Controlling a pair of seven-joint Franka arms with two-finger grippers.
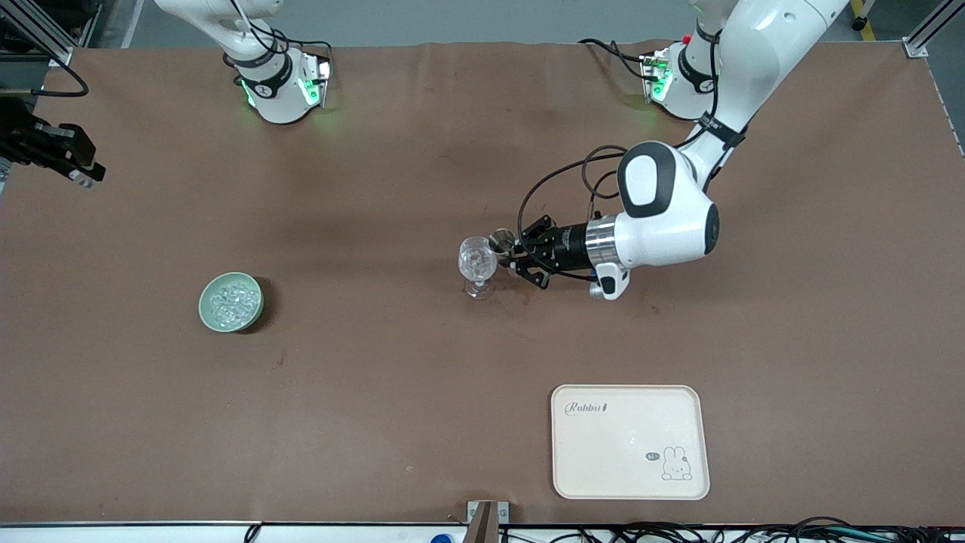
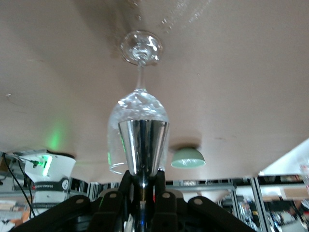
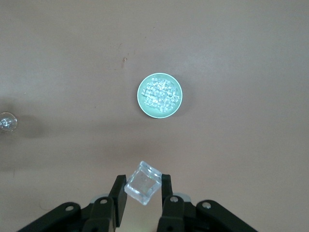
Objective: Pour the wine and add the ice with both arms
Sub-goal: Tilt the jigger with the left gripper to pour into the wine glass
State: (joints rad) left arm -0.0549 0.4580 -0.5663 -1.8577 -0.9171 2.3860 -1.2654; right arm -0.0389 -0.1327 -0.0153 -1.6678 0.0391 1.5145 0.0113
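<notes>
This is a robotics lab, not a home. Two white arms [image 1: 663, 219] are fixed on a wide table [image 1: 377, 392] with a brown cover, and aluminium frame bars [image 1: 931, 30] stand at its corners. Many loose black cables [image 1: 754, 532] lie along the table's edge.

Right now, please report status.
Left end effector shut on steel cup, tipped at wine glass. Right end effector shut on ice cube, above bowl.

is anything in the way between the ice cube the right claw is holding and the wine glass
Partly. The right claw holds an ice cube high above the table. The left claw holds a metal cup against the wine glass rim, crowding its mouth.
</notes>
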